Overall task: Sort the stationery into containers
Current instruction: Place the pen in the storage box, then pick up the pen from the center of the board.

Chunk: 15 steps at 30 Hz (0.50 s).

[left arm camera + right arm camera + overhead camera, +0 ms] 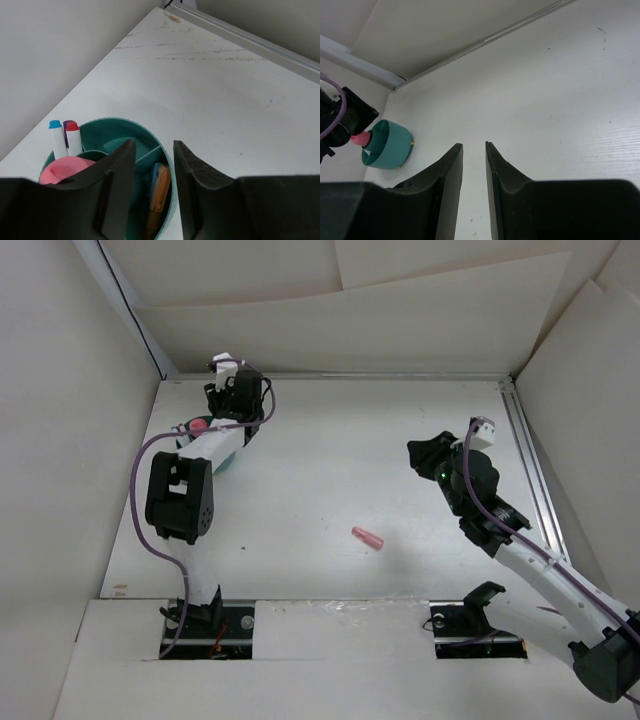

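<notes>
The worktop (330,440) looks nearly sorted. The left end effector (154,145) hangs over the teal cup (115,119) in the far left corner, jaws partly apart with nothing between them. The right end effector (474,146) hovers over the right half, narrowly parted and empty. The cup holds three capped pens (73,132), an orange piece (160,187) and a pink piece (62,169). One loose pink stub (367,537) lies mid-worktop toward the near edge, not yet collected.
</notes>
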Available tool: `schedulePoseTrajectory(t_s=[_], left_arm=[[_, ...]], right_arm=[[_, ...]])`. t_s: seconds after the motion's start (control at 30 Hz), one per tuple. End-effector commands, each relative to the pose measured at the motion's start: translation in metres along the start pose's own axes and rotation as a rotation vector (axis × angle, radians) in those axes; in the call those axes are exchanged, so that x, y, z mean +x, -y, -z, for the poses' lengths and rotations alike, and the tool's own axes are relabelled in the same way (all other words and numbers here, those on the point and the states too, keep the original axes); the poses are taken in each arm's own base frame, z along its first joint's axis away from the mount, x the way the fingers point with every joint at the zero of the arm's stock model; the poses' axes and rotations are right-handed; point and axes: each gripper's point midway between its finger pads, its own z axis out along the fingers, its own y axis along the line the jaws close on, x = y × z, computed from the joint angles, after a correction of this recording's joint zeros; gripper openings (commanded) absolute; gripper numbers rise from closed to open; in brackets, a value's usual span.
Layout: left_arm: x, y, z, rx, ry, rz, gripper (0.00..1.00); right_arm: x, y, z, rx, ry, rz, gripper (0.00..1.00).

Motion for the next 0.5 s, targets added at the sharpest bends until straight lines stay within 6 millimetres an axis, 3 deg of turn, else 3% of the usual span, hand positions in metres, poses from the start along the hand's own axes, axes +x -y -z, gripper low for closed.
schedulePoseTrajectory(t_s=[0.0, 0.1, 0.17, 0.2, 0.27, 0.33, 0.37, 0.43, 0.47], left_arm=[[-0.07, -0.001, 0.032, 0.095, 0.084, 0.139, 0.31], [-0.09, 0.014, 0.051, 0.209, 0.061, 0.203, 0.22], [-0.101, 0.034, 0.081, 0.33, 0.035, 0.221, 0.14], [-0.1, 0.037, 0.084, 0.355, 0.019, 0.22, 0.12], [-0.1, 0.056, 0.115, 0.454, -0.026, 0.194, 0.07], [-0.09, 0.069, 0.139, 0.512, -0.073, 0.16, 0.03], [-0.072, 0.081, 0.163, 0.561, -0.125, 0.115, 0.02], [-0.045, 0.096, 0.191, 0.643, -0.205, 0.076, 0.0], [-0.038, 0.101, 0.218, 0.71, -0.228, 0.068, 0.0]], right_arm=[[-0.025, -0.017, 0.002, -0.042, 0.056, -0.014, 0.31], [-0.024, -0.017, 0.0, -0.042, 0.056, -0.014, 0.31], [-0.025, -0.016, 0.0, -0.035, 0.061, -0.014, 0.27], [-0.025, -0.016, 0.0, -0.035, 0.061, -0.014, 0.25], [-0.023, -0.013, -0.003, -0.019, 0.061, -0.011, 0.16], [-0.021, -0.012, -0.005, -0.013, 0.055, -0.007, 0.1], [-0.021, -0.012, -0.005, -0.013, 0.054, -0.007, 0.06], [-0.021, -0.012, -0.005, -0.013, 0.054, -0.007, 0.03], [-0.022, -0.01, -0.005, -0.005, 0.061, -0.007, 0.01]])
